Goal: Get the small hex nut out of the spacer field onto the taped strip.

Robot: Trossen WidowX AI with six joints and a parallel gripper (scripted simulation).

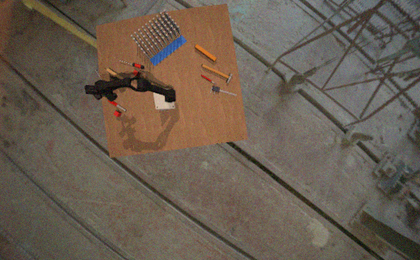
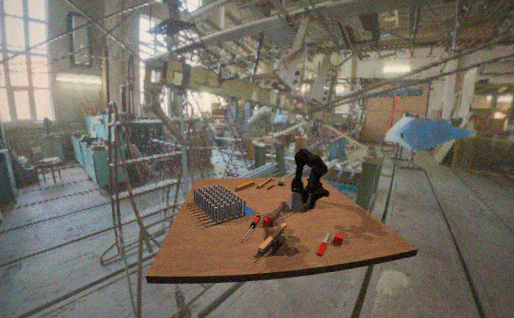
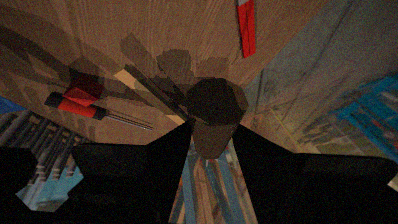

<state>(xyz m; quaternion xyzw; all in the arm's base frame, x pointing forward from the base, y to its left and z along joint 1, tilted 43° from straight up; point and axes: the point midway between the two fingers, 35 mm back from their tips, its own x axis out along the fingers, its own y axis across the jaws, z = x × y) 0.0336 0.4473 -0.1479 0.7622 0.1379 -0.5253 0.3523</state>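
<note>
Arm (image 1: pixel 120 83) (image 2: pixel 317 172) up over the bench, elbow bent high in the exterior view, links folded back down from the top. From above it runs out from the base in a shallow bow, wrist end near the bench edge. Claw (image 1: pixel 90 89) (image 3: pixel 211 125) clamped on a dark faceted handle, fingers apart by its width, one on each side (exterior view: claw hard to pick out against the black links). Arm links look clear of the bench
</note>
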